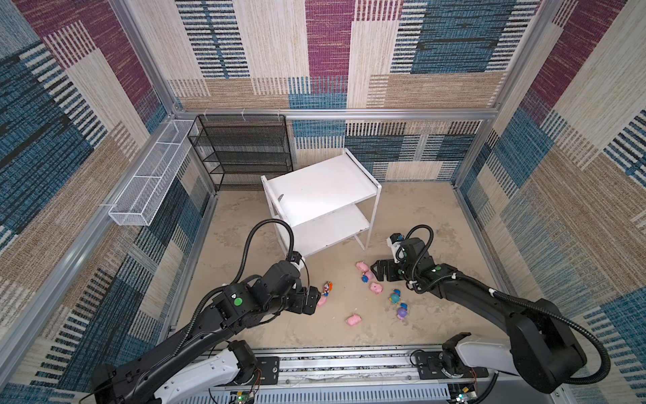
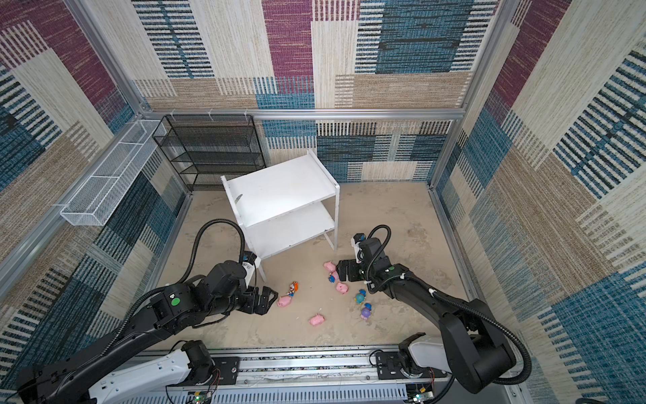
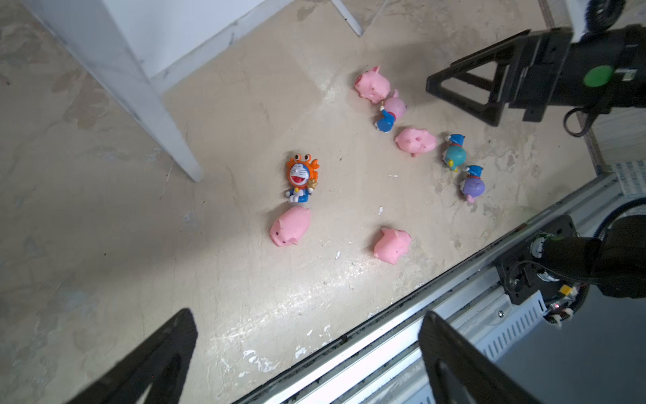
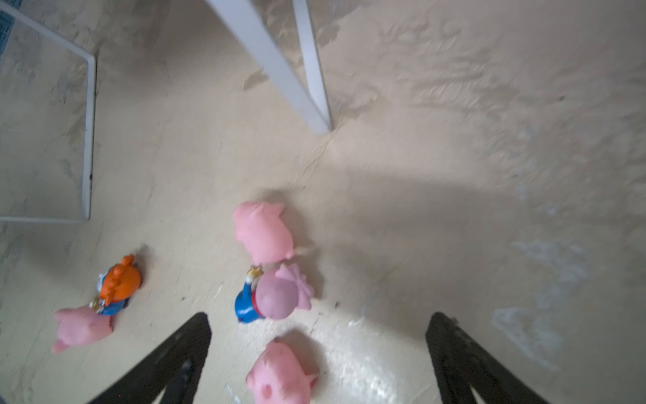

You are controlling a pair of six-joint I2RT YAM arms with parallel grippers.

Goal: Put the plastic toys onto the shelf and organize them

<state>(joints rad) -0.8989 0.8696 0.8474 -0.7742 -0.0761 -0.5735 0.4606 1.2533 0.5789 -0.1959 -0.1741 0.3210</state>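
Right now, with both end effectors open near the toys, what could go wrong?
The right end effector hovers by a pink pig touching the pink-hooded figurine: closing may catch both or flick one away. The left end effector faces a second pig right beside the orange-hooded figurine: same risk.

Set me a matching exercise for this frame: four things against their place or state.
Things:
1 orange-hooded figurine
2 purple-hooded figurine
3 shelf
4 left hand

States:
A open, holding nothing
B no toys on it
C facing the left hand
D next to the teal-hooded figurine

Pairs: 1-C, 2-D, 3-B, 4-A
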